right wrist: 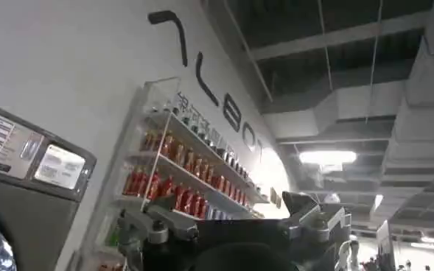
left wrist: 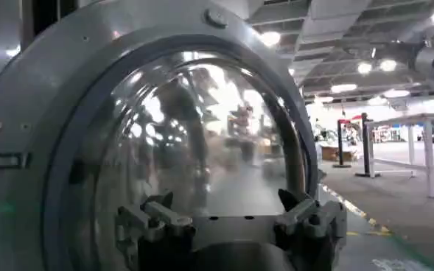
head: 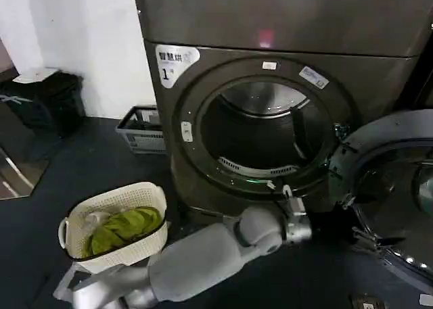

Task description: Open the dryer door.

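Jaws of left gripper (left wrist: pixel 228 213) spread | dryer door (head: pixel 396 187) open (inner side) | laundry basket (head: pixel 115 224) nearby

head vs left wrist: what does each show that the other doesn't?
Head only: the dryer's open drum, a basket of green laundry on the floor, and the left arm reaching to the swung-open door.
Left wrist only: the left hand, fingers open, close against the door's glass dome, with a hall and ceiling lights off to one side.
Both: the door, open, seen from its inner side.
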